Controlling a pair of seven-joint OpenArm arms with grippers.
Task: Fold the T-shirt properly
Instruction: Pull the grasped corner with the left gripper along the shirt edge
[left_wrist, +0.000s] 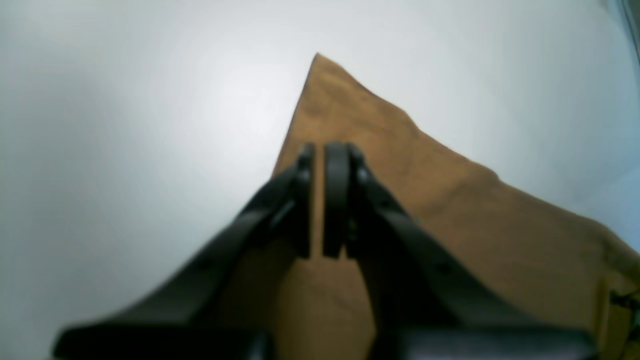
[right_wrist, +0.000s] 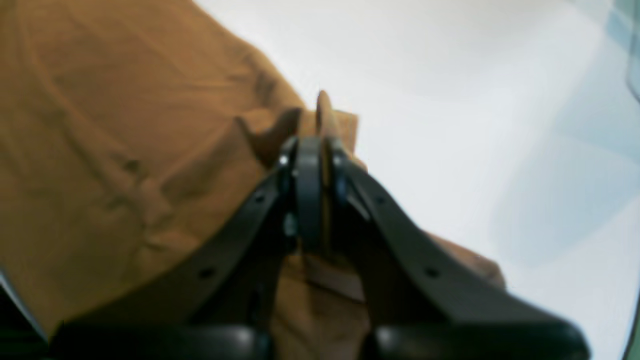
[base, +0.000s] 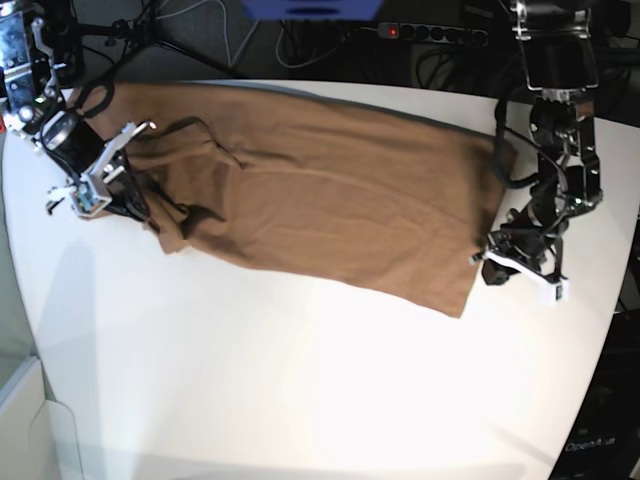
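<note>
The tan-brown T-shirt (base: 330, 190) lies spread across the white round table (base: 300, 380), mostly flat, with bunched folds at its left end. My right gripper (base: 145, 212) is at that left end. In the right wrist view it (right_wrist: 315, 145) is shut on a pinched fold of the T-shirt (right_wrist: 100, 125), which sticks out past the fingertips. My left gripper (base: 487, 258) is at the shirt's right edge near the front corner. In the left wrist view it (left_wrist: 320, 150) is closed to a narrow slit at the edge of the T-shirt (left_wrist: 450, 200), with cloth showing in the slit.
A power strip (base: 430, 30) and cables lie behind the table's far edge. A pale box (base: 20, 420) stands at the lower left beside the table. The table's rim curves close to both arms' bases.
</note>
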